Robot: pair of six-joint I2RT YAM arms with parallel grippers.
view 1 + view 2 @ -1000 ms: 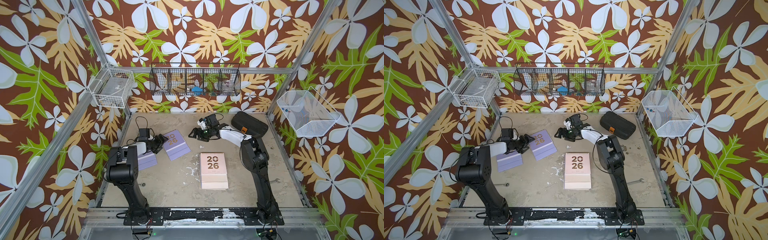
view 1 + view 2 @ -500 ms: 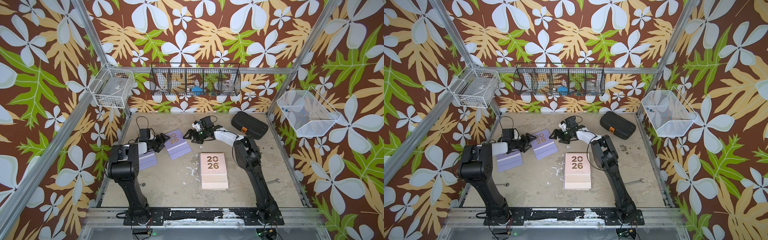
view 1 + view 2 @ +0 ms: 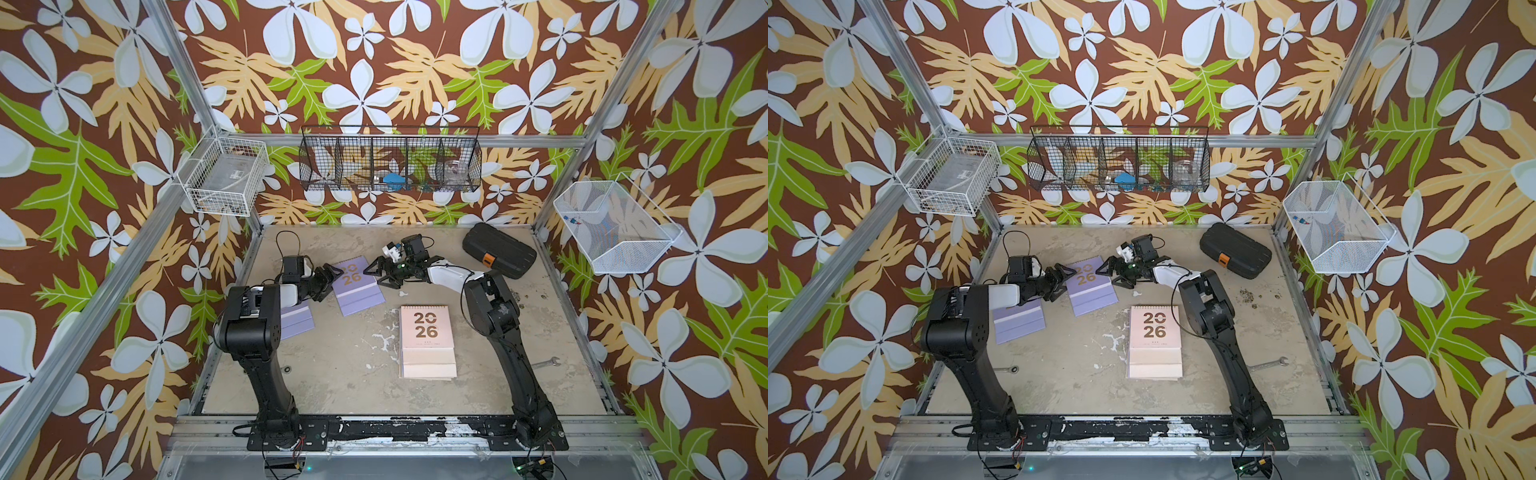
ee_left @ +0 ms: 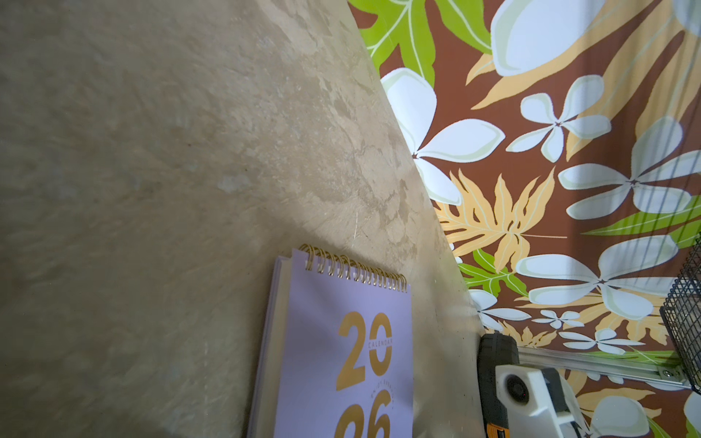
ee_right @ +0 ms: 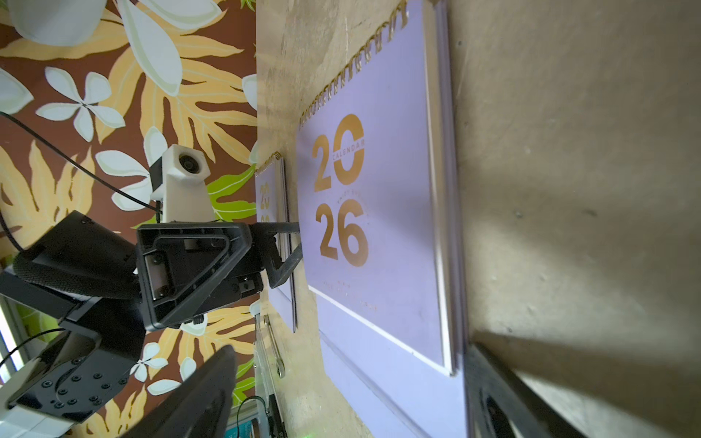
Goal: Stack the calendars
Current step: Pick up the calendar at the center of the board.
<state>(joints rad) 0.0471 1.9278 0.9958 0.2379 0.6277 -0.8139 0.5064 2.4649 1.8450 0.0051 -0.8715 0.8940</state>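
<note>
Both wide apart (nothing held), left gripper point(image 3: 332, 281) and right gripper point(image 3: 374, 277) flank the lilac spiral-bound calendar point(image 3: 358, 291); squeeze opposite edges evenly.

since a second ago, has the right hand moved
Yes. The right hand has shifted away from the black case, closing in on the lilac calendar.

Left arm point(image 3: 249, 332), right arm point(image 3: 496, 316) — matte black, boxy shells | white forearm covers point(image 3: 449, 276) | black cable point(image 3: 279, 245) looped at 12 o'clock | small screws point(image 5: 76, 379)
</note>
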